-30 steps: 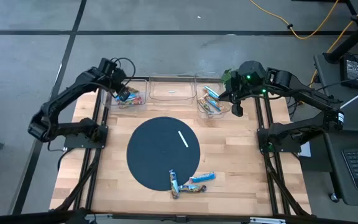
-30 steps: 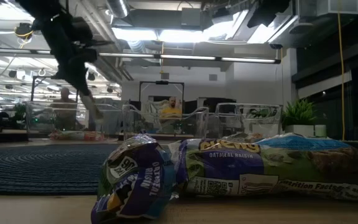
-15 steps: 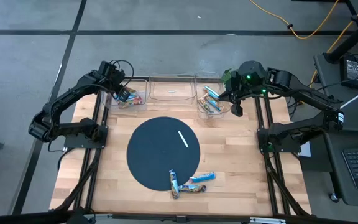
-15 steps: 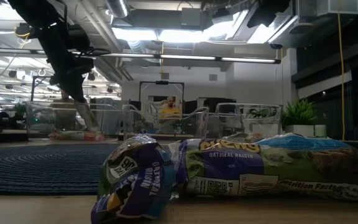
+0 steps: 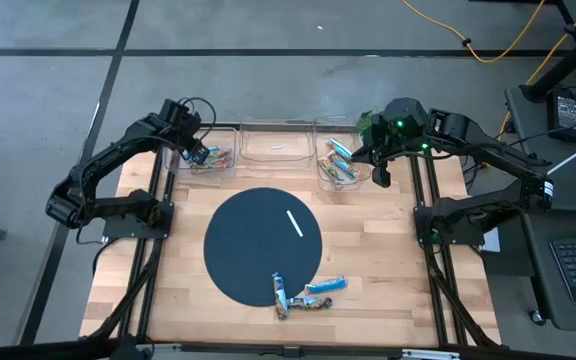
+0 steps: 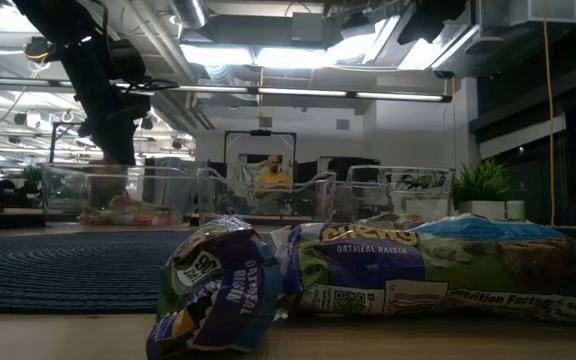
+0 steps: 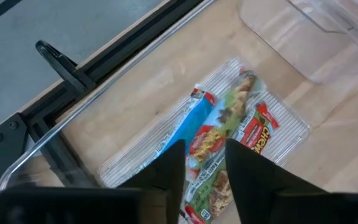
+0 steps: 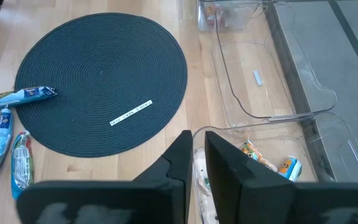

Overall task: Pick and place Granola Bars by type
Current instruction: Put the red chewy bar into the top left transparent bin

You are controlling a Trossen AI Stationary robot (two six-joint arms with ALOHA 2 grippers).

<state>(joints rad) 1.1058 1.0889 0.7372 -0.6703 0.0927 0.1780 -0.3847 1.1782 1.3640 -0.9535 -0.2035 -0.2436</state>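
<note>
My left gripper hangs open over the clear left bin, fingers pointing down into it. Below them several granola bars lie flat on the bin's floor: a blue one and red-green ones; one red-yellow bar shows in the gap between the fingers, lying loose. Three more bars lie at the near edge of the round dark mat, two of them filling the low view's foreground. My right gripper hovers shut and holding nothing beside the right bin, which holds several bars.
A clear middle bin stands between the other two and holds one small white piece. A thin white strip lies on the mat. Bare wood lies left and right of the mat. People sit in the room beyond the table.
My left gripper has sunk a little into the left bin and opened over the bars on the bin's floor.
</note>
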